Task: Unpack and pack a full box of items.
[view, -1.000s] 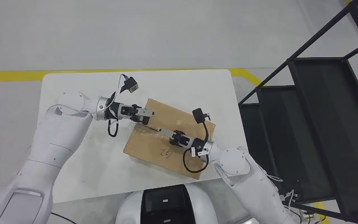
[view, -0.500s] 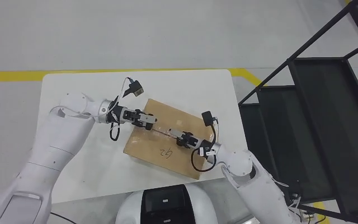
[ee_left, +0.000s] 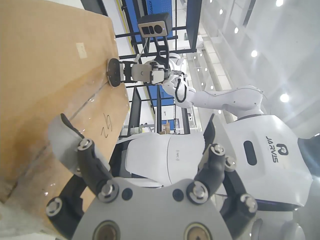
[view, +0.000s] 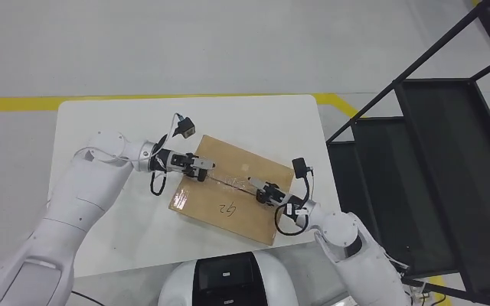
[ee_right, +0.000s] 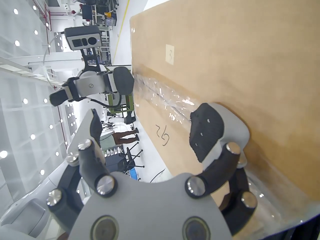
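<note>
Now the closed box (view: 218,205) lies on the table (view: 107,130), its taped seam (view: 230,182) running lengthwise from the left gripper (view: 201,167) to the right gripper (view: 259,187), each at one end, jaws apart.

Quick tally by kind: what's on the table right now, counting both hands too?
Cardboard box: 1
Clear tape strip along the box seam: 1
Paper label on the box top: 1
Hands: 2, the left hand and the right hand, both open at the seam
Total: 5
</note>
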Available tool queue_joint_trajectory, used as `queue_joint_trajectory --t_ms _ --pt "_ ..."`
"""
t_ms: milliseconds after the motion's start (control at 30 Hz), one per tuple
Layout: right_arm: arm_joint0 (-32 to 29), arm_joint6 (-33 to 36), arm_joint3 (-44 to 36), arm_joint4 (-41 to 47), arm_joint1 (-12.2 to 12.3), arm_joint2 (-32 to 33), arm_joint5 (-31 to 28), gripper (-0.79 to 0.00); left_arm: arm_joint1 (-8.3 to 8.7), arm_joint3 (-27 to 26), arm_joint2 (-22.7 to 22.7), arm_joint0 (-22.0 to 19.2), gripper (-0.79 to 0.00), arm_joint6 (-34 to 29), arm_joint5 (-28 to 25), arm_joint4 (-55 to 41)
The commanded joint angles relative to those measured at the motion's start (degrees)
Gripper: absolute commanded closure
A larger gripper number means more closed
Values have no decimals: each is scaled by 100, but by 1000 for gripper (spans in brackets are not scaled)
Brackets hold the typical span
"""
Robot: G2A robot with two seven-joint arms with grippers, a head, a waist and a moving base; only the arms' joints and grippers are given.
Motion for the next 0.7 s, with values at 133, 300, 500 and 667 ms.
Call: queue_joint_trajectory --t_ms 133,300,500,667 --pt "-268 23 -231 89 49 271 -117 -785 -81 314 122 -123 -785 109 -108 125" --pt "-597 47 -479 172 99 605 -228 -785 -86 522 106 -152 -785 405 -170 460" --pt "-964 -31 -739 50 146 906 -205 -785 -31 548 -100 -16 -785 464 -328 371" --pt "-1096 16 -784 81 169 1018 -190 -785 95 333 -476 230 -785 507 -507 50"
